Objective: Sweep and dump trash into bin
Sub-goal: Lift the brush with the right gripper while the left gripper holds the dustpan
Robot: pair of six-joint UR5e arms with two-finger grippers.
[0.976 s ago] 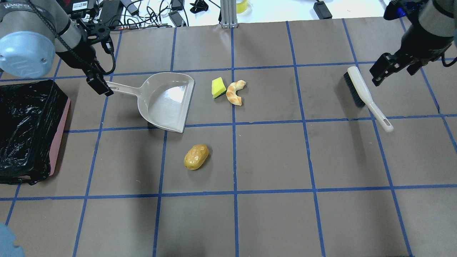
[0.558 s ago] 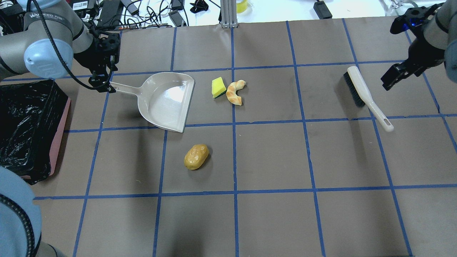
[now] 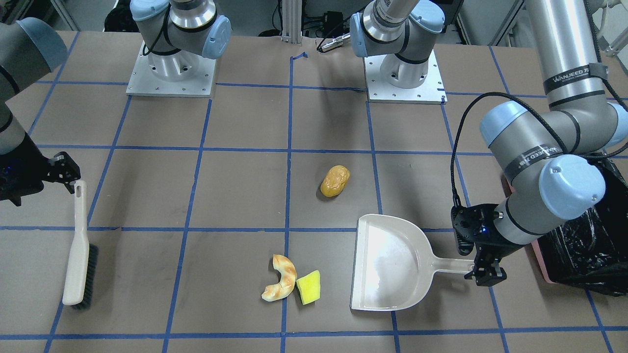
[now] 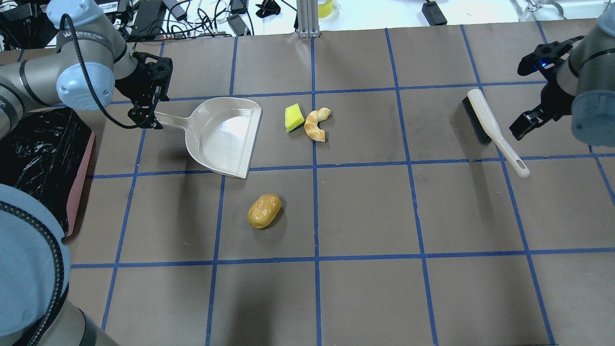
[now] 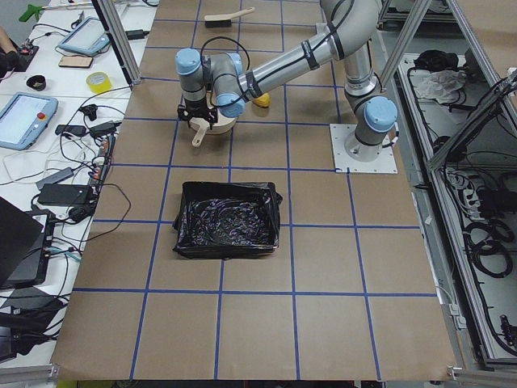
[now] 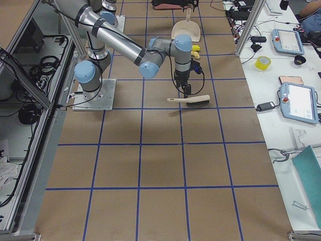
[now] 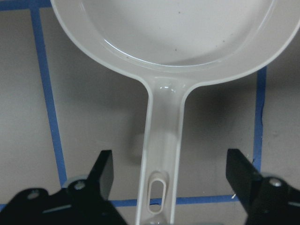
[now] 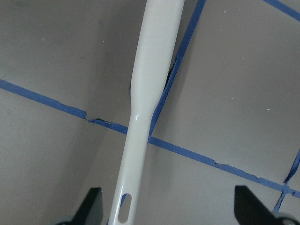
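A: Entry one, left gripper (image 4: 143, 120)?
B: Jaws spread wide, nothing held. They straddle the end of the handle of the cream plastic dustpan (image 4: 226, 137), clear of it on both sides. The handle's long axis runs straight out between them, so a plain close should catch it.

A: Entry two, right gripper (image 4: 522, 126)?
B: Wide open, empty, above the handle of the white, black-bristled hand brush (image 4: 485, 122). The handle lies lengthwise between the jaws but off-centre, nearer one finger.

A: Trash?
B: On the brown-paper tabletop (image 4: 365, 216). Yellow-green sponge wedge (image 4: 293, 117) and tan bread crescent (image 4: 317, 126) lie side by side, just off the pan's mouth. The golden-brown potato-like lump (image 4: 264, 211) lies apart, nearer the robot.

A: Bin?
B: Pink rectangular bin with black bag liner (image 4: 79, 182), on the left arm's side, beyond the dustpan's handle end.
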